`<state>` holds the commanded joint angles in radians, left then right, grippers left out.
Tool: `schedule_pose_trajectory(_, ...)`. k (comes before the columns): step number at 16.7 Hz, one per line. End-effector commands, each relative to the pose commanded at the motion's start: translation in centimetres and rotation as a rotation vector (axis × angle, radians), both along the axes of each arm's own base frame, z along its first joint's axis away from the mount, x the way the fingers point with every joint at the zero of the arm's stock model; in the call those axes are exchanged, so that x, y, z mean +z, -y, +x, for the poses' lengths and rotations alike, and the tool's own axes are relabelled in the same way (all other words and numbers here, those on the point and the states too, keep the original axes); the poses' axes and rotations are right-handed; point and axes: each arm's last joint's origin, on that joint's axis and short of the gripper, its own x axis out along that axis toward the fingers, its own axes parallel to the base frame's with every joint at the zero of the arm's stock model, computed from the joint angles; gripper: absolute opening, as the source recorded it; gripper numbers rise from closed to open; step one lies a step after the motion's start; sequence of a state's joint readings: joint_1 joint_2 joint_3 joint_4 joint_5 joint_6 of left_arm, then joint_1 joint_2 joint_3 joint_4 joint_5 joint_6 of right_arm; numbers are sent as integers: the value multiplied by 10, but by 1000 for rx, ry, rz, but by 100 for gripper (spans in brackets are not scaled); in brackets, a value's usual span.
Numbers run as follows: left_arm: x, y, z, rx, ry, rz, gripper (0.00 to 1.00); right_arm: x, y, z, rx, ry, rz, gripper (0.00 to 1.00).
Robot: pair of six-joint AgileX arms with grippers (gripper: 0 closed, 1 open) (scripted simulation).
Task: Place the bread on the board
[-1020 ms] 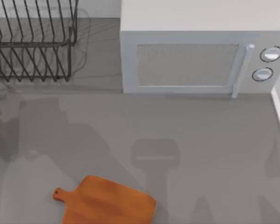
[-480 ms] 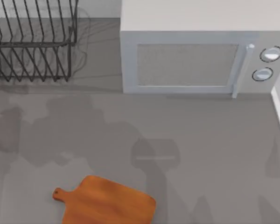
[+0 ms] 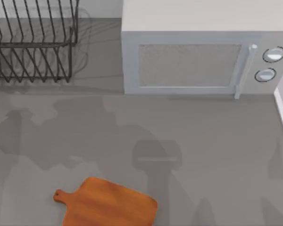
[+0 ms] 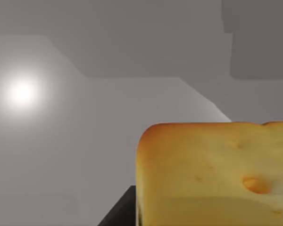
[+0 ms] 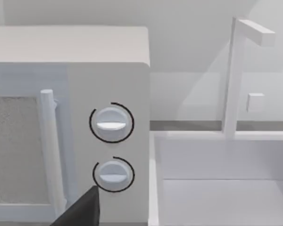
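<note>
While the left end effector's grip cannot be told, the bread (image 4: 212, 174) beside it shows pale, pitted crumb under golden crust.

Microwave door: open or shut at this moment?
Shut. In the top view the microwave door sits flush with its front, the handle against the face beside the two dials.

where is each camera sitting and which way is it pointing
Top view: above the table, looking down on the board, microwave and dish rack.
Left wrist view: on the left arm, facing the bread close up; a dark claw part beside it.
Right wrist view: on the right arm, facing the microwave's knobs and a sink.
Shared: the microwave, in the top and right wrist views.
</note>
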<state>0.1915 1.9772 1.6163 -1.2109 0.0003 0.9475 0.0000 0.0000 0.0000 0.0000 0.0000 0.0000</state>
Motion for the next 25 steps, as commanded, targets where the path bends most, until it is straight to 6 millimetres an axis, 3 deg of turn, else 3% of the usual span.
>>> schedule_pose_trajectory(5,-5,11,-2,169,12,10,0,0,0,0,0,0,0,100)
schedule_pose_trajectory(10,-20,40,-9,548,0,24,0,0,0,0,0,0,0,100)
schedule_pose_trajectory(14,-40,78,-23,947,-46,59,0,0,0,0,0,0,0,100)
schedule_pose_trajectory(19,-62,133,-55,1459,-90,154,0,0,0,0,0,0,0,100)
schedule_pose_trajectory(25,-66,196,-105,1925,-44,223,0,0,0,0,0,0,0,100)
